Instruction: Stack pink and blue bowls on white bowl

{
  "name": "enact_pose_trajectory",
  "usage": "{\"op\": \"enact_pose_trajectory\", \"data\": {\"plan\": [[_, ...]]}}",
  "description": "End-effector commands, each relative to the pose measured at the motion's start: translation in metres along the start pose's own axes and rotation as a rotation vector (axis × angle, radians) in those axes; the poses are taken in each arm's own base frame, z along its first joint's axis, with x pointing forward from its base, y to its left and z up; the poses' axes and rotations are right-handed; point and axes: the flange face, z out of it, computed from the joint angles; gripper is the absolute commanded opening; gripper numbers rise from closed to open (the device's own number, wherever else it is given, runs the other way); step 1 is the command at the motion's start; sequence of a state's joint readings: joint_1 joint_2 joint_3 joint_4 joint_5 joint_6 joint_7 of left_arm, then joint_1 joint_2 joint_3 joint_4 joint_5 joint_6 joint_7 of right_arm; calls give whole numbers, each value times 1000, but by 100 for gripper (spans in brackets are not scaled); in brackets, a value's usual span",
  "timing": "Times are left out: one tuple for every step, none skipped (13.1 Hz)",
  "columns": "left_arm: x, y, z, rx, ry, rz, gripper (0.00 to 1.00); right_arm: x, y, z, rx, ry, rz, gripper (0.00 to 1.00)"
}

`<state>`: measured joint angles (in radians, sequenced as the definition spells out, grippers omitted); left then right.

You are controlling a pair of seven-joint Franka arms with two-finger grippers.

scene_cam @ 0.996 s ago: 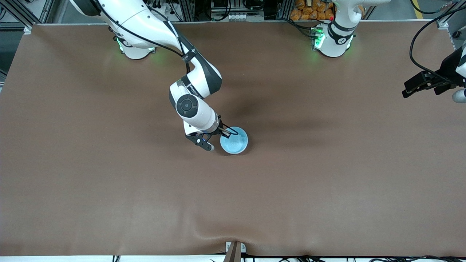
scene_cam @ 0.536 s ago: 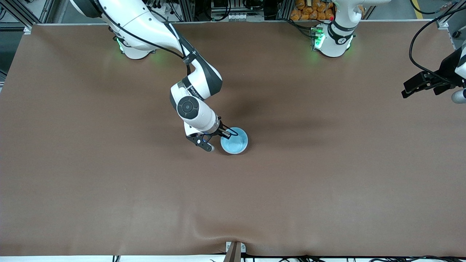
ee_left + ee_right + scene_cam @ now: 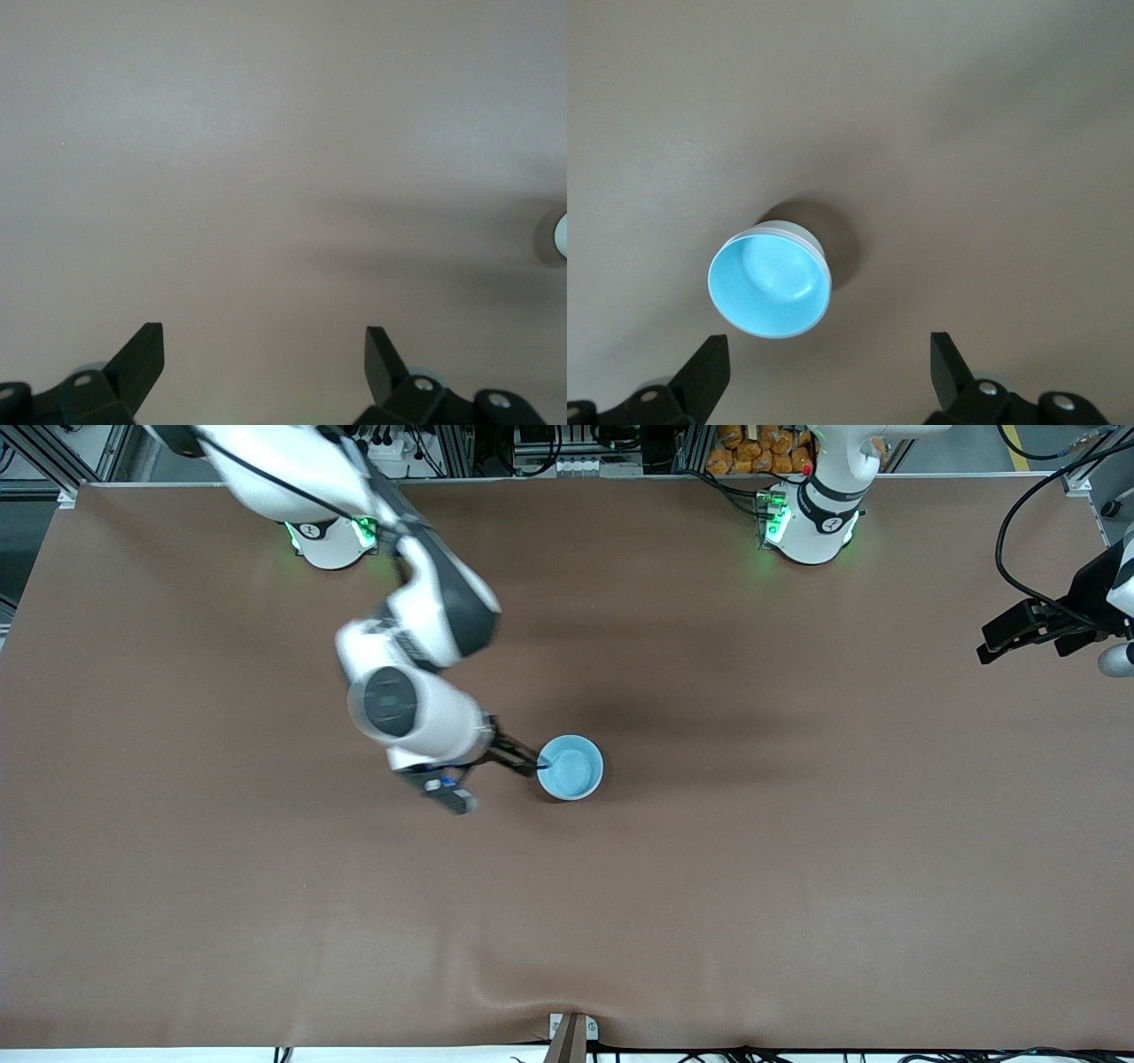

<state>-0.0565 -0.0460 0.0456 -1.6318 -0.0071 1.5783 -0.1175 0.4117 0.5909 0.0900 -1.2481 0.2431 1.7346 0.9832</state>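
Looking down from the front camera, a brown table (image 3: 797, 886) fills the view, with one stack of bowls a little toward the right arm's end of centre. Only the blue bowl (image 3: 570, 767) is plain to see, upright and open; in the right wrist view a pale rim (image 3: 799, 230) shows around its outer edge, so it appears to sit nested in another bowl. Whether that is the pink or the white one, I cannot tell.

The right gripper (image 3: 496, 771) hangs in the air beside the stack. Its fingers are spread wide and hold nothing; both black fingers (image 3: 707, 365) are apart in its wrist view, with the bowl between and ahead of them, untouched. From this gripper the stack lies at about three o'clock in the front view, very close. A round bowl has no long axis, so approach direction matters little.

The left gripper (image 3: 1045, 629) waits over the table's edge at the left arm's end, well apart from the stack. Its fingers (image 3: 142, 354) are also wide and empty above bare table.

The right arm is much the nearer. Judging by the nested look, stacking seems nearly or fully done.
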Motion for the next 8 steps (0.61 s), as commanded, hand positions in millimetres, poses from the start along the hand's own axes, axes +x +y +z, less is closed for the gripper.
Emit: {"op": "enact_pose_trajectory", "data": {"plan": [[-2, 2, -4, 20, 11, 2, 100, 37, 39, -58, 9, -74, -94, 100], [-2, 1, -5, 19, 14, 4, 100, 44, 59, -91, 17, -59, -110, 100], [-1, -1, -6, 17, 16, 4, 100, 56, 79, -111, 18, -39, -141, 100], [-1, -1, -5, 18, 14, 7, 100, 73, 103, -121, 5, -52, -198, 100], [-1, -1, -5, 18, 14, 7, 100, 76, 123, -138, -11, -61, -258, 100], [-1, -1, -5, 18, 14, 7, 100, 72, 137, -161, -21, -28, -285, 100], [-1, -2, -5, 18, 14, 6, 100, 72, 145, -173, -50, 17, -289, 100], [-1, -2, -5, 18, 14, 7, 100, 72, 153, -184, -94, 76, -283, 100]]}}
